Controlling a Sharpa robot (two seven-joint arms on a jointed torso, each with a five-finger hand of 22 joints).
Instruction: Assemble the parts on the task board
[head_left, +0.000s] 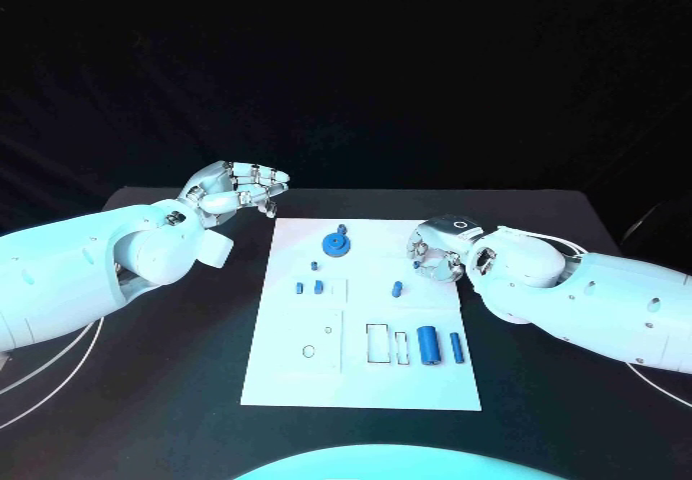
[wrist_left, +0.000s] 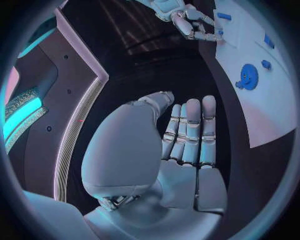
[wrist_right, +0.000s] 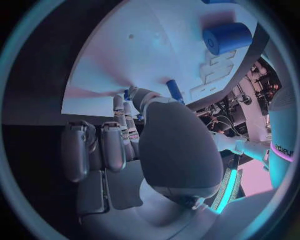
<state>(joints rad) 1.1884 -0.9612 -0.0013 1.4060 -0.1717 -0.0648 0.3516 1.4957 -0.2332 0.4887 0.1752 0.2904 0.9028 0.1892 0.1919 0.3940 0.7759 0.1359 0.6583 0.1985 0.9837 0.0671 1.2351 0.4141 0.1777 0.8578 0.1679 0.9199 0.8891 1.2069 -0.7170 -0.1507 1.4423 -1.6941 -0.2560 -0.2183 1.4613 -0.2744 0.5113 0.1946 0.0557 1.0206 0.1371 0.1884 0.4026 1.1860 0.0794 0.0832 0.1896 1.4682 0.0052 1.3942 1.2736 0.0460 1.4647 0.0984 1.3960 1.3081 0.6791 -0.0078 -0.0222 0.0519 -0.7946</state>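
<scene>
head view: the black table carries the white task board in its middle, against a dark backdrop. blue parts lie on the board: a gear near the far edge, small pegs mid-board, a thick cylinder nearer the front. the left hand hovers off the board's far left corner, fingers apart, holding nothing. the right hand sits at the board's right edge, fingers curled; whether it grips anything i cannot tell.
</scene>
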